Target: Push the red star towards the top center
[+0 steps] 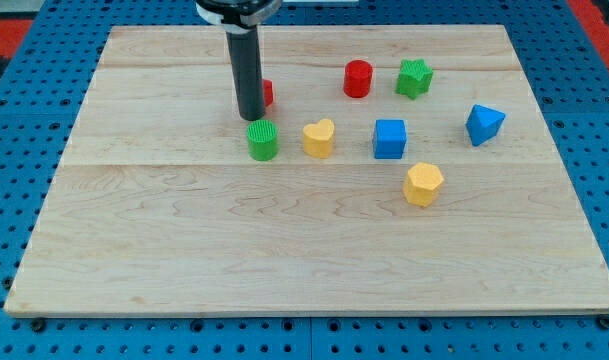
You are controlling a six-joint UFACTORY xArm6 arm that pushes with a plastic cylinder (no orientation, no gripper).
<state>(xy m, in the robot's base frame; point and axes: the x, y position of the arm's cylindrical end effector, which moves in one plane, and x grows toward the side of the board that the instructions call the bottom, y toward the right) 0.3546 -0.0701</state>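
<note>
The red star (267, 93) lies at the view's upper middle-left, mostly hidden behind my dark rod; only its right edge shows. My tip (250, 117) rests on the board just left of and in front of the star, right above the green cylinder (263, 140). Whether the tip touches the star cannot be told.
A yellow heart (319, 138) and a blue cube (389, 138) lie right of the green cylinder. A red cylinder (357, 78) and a green star (414, 77) sit near the top. A blue triangular block (483, 123) and a yellow hexagon (423, 184) are at the right. The wooden board (184, 250) has blue pegboard around it.
</note>
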